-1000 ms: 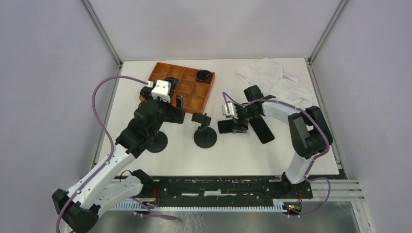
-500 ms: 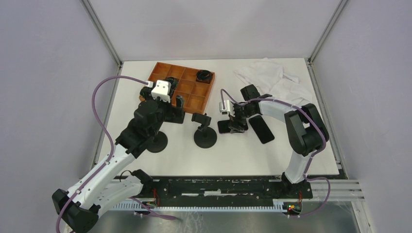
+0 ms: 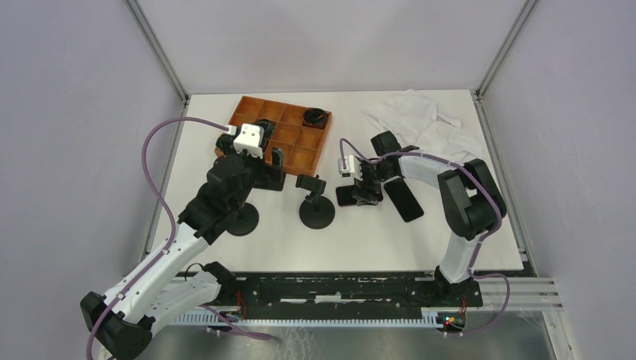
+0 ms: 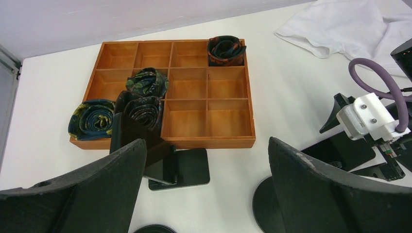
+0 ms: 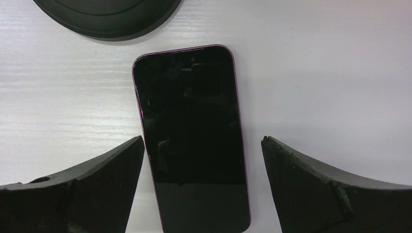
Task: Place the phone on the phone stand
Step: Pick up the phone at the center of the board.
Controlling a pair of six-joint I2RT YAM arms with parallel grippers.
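Observation:
A dark phone (image 5: 192,136) with a purple rim lies flat, screen up, on the white table. My right gripper (image 5: 202,145) hangs open over it, one finger on each long side, neither touching it. From above, that phone (image 3: 345,196) shows partly under the right gripper (image 3: 360,191). A black phone stand (image 3: 315,208) with a round base stands just left of it. My left gripper (image 4: 207,145) is open and empty, hovering near the wooden tray (image 4: 145,143).
A second dark phone (image 3: 403,199) lies right of the right gripper. A square-based stand (image 4: 187,167) holding another phone (image 4: 131,138) sits in front of the tray, which contains rolled ties (image 4: 145,82). Another round base (image 3: 241,221) is near left. White cloth (image 3: 427,120) lies far right.
The right gripper has lowered slightly and turned a little over the phone. The left arm has not moved.

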